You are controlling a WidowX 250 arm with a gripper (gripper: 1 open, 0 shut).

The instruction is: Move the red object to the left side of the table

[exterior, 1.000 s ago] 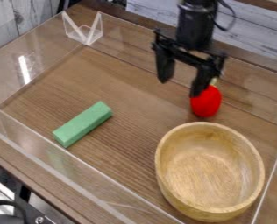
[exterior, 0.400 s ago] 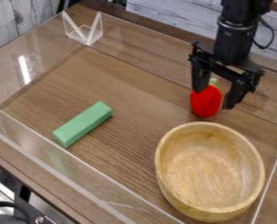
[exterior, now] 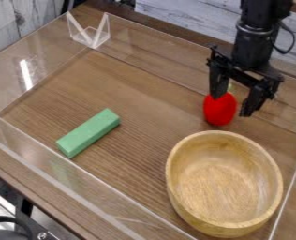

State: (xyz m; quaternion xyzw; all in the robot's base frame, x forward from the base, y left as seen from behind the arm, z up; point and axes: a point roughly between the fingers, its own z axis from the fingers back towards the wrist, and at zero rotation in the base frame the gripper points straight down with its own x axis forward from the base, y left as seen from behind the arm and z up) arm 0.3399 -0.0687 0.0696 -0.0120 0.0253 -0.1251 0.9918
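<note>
Behind and to the left of the hand, a whitewashed horizontal-plank wooden wall (exterior: 163, 19) runs across the top. Clear acrylic panels (exterior: 38, 56) enclose the work area, catching soft, even daylight-like glare.

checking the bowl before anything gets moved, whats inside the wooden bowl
Nothing shows inside the wooden bowl: only its bare wood floor and far inner wall. The near rim hides a strip of the inside. The red object sits outside it, on the table.

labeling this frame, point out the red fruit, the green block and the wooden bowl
red fruit (exterior: 218, 111): camera view, on its glossy front.
green block (exterior: 88, 132): camera view, middle of its top face.
wooden bowl (exterior: 176, 164): camera view, on its left rim.
</note>
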